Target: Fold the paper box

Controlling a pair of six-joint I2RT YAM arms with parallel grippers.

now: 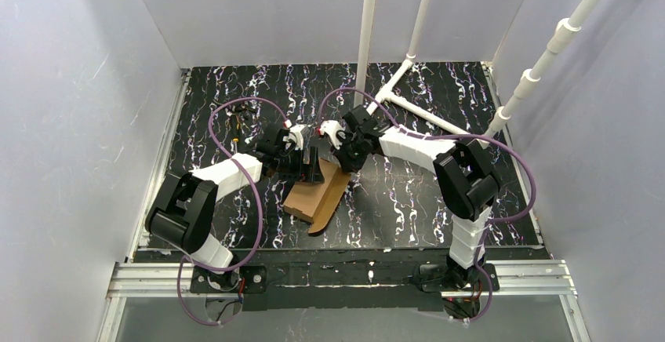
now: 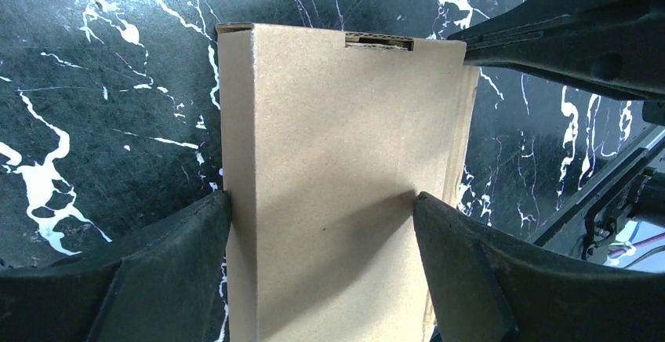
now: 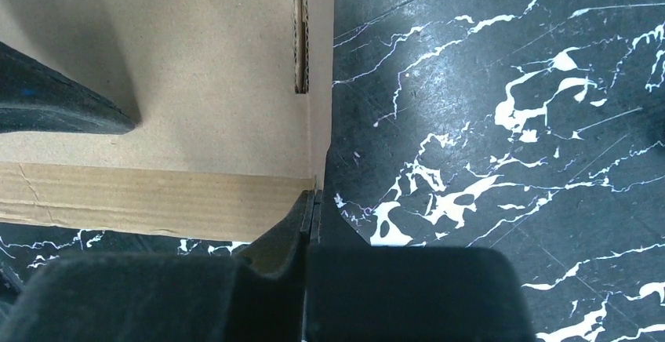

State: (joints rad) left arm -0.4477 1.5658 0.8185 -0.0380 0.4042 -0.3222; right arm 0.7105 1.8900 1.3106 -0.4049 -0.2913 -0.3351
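The paper box (image 1: 317,193) is brown cardboard, partly folded, lying on the black marbled table with a loose flap toward the front. In the left wrist view the paper box (image 2: 329,185) runs lengthwise between the fingers of my left gripper (image 2: 321,201), which stand wide, the left one at its long side and the right one over its top face. A slit (image 2: 379,41) shows at its far end. My right gripper (image 3: 314,194) is shut, its tips against the box's end corner beside the paper box (image 3: 196,83). From above, the left gripper (image 1: 304,163) and right gripper (image 1: 343,159) meet at the box's far end.
White pipes (image 1: 365,36) rise from the table's back, with a joint lying at the back right (image 1: 408,107). Grey walls (image 1: 78,122) close in the left, right and back sides. A metal rail (image 1: 345,275) runs along the near edge by the arm bases.
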